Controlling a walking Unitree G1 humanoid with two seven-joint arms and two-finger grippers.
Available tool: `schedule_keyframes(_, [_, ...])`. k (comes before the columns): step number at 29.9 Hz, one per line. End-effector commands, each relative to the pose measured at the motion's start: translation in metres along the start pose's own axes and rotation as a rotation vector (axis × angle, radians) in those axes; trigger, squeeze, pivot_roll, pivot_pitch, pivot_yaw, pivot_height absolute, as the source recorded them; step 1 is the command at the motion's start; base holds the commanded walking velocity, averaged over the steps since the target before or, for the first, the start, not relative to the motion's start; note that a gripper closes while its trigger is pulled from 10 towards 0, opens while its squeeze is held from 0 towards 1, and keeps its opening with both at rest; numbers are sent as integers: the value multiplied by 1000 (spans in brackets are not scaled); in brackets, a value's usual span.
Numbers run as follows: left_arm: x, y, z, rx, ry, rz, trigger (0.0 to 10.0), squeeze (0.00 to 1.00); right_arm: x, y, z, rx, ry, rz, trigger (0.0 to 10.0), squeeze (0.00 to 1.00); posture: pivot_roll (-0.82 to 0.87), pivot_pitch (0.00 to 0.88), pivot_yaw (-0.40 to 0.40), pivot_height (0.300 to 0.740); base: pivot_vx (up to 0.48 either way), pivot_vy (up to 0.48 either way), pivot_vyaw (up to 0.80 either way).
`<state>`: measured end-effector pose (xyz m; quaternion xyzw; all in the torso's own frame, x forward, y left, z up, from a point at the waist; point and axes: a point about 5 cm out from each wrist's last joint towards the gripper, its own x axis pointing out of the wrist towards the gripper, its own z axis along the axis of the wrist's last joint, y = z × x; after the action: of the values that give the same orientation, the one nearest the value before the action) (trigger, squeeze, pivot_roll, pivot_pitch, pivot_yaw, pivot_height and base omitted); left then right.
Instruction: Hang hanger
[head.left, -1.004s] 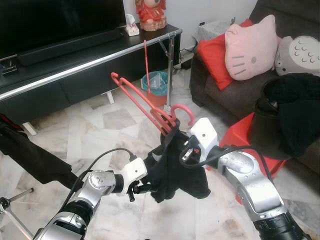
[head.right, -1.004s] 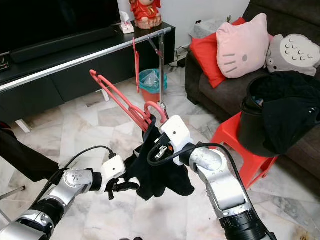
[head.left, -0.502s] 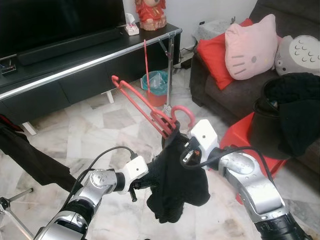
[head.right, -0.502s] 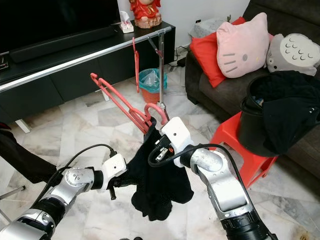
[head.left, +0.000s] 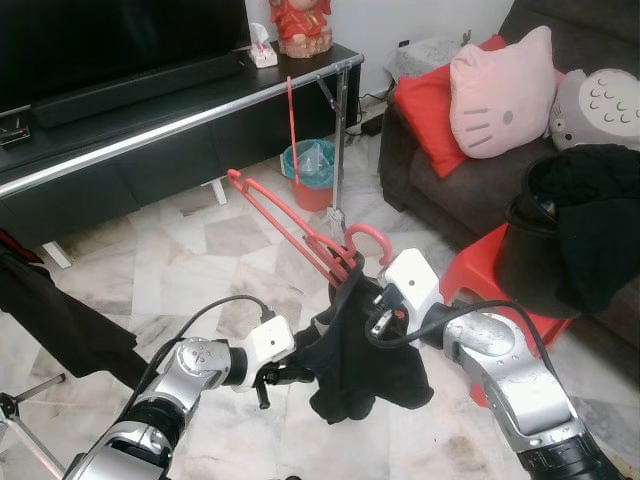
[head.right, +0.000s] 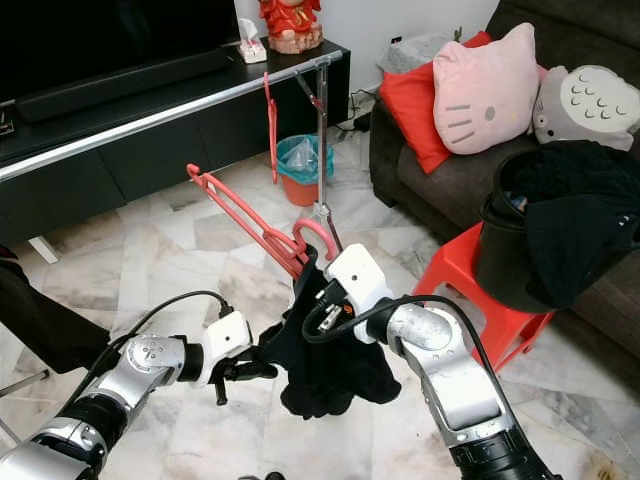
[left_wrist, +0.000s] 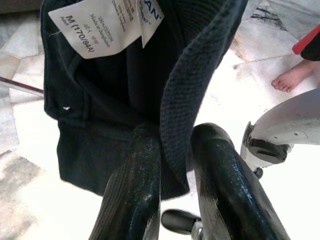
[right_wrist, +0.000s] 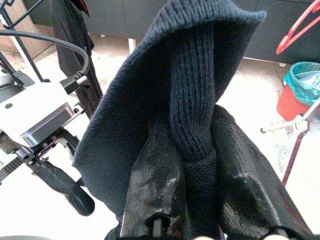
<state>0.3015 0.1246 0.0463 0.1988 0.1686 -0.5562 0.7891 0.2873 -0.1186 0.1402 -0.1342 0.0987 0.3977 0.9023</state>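
Right gripper (right_wrist: 192, 175) and left gripper (left_wrist: 172, 165), both clamped on your dark garment (head.left: 365, 355), have regathered it below the pink hanger (head.left: 290, 225); threading remains.

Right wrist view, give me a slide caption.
Right gripper shut on a bunched fold of dark knit garment.

hanger (head.left: 290, 220): lower end is buried in the dark garment (head.left: 360, 350), so the grip point can't be made out
right gripper (right_wrist: 197, 165): fingertips are covered by knit fabric
care label (left_wrist: 102, 22): cut off at the edge, small print only partly readable
bare foot (left_wrist: 291, 80): cropped by the frame
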Motion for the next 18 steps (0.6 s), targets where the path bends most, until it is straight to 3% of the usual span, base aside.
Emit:
schedule_keyframes(1, [-1,1,2,20,3,-6,10000,0,0,2,16,-36,-63,11,10000,0,-18,62,58,740,0,0,0])
schedule_keyframes(2, [0,1,2,20,2,-6,9333,0,0,2,16,-36,-64,13,10000,0,-18,62,58,740,0,0,0])
schedule_keyframes(3, [0,1,2,20,2,-6,9333,0,0,2,16,-36,-64,13,10000,0,-18,62,58,740,0,0,0])
schedule_keyframes(4, [0,1,2,19,1,-6,6588,0,1,3,17,-36,-65,15,10000,0,-16,63,58,740,0,0,0])
schedule_keyframes(5, [0,1,3,19,-1,-6,1686,0,1,3,16,-36,-65,15,10000,0,-17,63,59,740,0,0,0])
schedule_keyframes(6, [-1,1,3,18,-3,-5,0,0,0,3,16,-36,-63,18,10000,0,-17,62,58,740,0,0,0])
schedule_keyframes(18, [-4,2,2,27,6,-24,0,0,-2,2,11,-41,-42,19,10000,0,-13,64,58,740,0,0,0])
